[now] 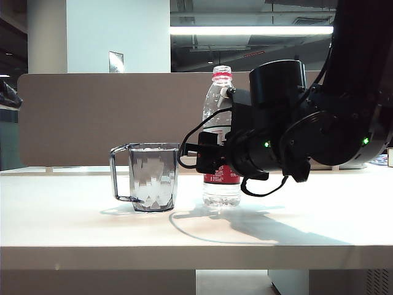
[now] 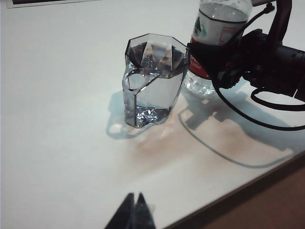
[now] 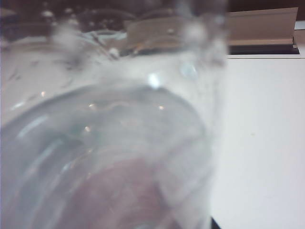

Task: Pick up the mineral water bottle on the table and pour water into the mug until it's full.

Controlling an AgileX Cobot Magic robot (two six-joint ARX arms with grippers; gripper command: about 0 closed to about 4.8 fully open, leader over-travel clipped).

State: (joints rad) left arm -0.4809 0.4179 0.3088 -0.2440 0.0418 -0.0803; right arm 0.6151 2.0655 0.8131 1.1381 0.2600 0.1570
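Exterior view: upright mineral water bottle (image 1: 220, 123) beside mug (image 1: 152, 176).

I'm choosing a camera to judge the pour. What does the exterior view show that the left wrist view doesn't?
Exterior only: the bottle's red neck ring and full height, standing upright on the table.
Left wrist only: down into the mug, and the left gripper's tips, shut, well above the table apart from both.
Both: the mug beside the bottle, and the right gripper at the bottle's label.
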